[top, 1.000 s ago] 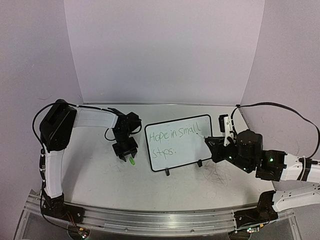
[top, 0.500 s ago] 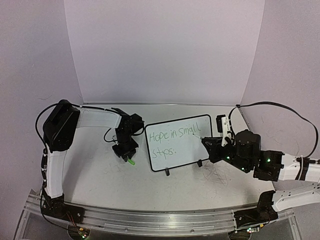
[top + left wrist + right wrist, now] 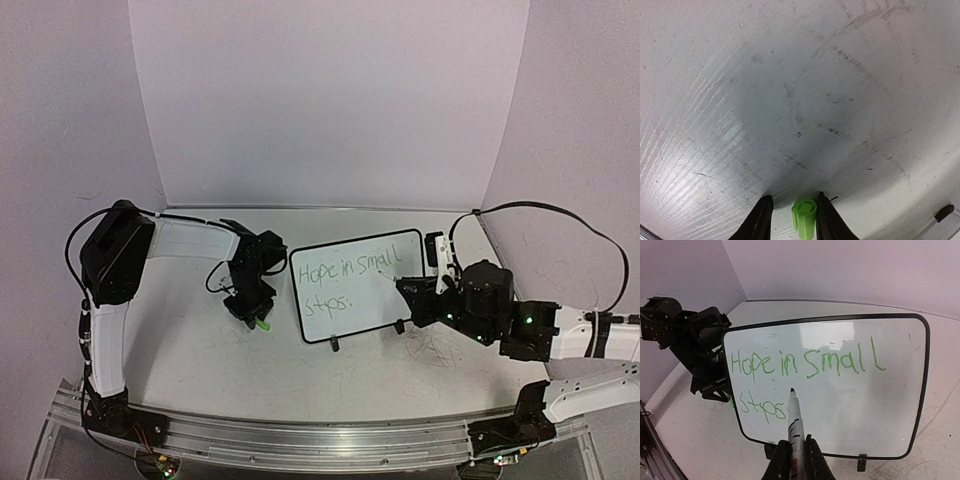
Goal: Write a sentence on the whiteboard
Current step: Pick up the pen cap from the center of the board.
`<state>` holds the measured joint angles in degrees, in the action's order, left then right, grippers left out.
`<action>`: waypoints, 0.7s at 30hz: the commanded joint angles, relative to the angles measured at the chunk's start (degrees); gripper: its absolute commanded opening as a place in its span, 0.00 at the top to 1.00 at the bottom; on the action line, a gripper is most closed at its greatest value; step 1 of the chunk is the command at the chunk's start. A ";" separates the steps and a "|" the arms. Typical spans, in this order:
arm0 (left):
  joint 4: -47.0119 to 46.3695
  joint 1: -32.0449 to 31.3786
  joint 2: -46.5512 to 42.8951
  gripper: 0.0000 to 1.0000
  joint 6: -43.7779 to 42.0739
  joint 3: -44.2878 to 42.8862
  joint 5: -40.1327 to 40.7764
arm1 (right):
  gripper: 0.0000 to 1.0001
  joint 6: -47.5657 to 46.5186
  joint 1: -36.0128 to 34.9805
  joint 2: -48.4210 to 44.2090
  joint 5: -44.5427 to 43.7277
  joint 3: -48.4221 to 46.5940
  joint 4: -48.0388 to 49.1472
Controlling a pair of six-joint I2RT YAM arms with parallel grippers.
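1. R hand [image 3: 796, 452] clamped on marker [image 3: 794, 422], tip by end of "steps".
2. L hand [image 3: 794, 200] slightly open, green cap [image 3: 805, 221] btwn fingers, low over desk [image 3: 790, 100].
3. Whiteboard [image 3: 865, 412] stands mid-desk btwn hands; sentence [image 3: 805, 365], green, 2 lines: "Hope in small steps."
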<state>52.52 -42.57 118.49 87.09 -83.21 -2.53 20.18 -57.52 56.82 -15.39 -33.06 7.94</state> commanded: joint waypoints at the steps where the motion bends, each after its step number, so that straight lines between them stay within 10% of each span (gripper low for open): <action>1: 3.61 -1.80 1.13 0.70 2.81 1.60 -6.07 | 1.00 0.29 0.18 0.09 0.56 -0.50 2.86; 21: -5.88 -1.52 -8.48 1.00 8.30 12.09 -7.49 | 1.00 2.43 -5.44 10.78 6.87 -3.60 9.33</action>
<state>47.39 -43.22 113.83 93.47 -76.34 -7.72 20.81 -60.36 63.76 -12.72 -33.14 11.00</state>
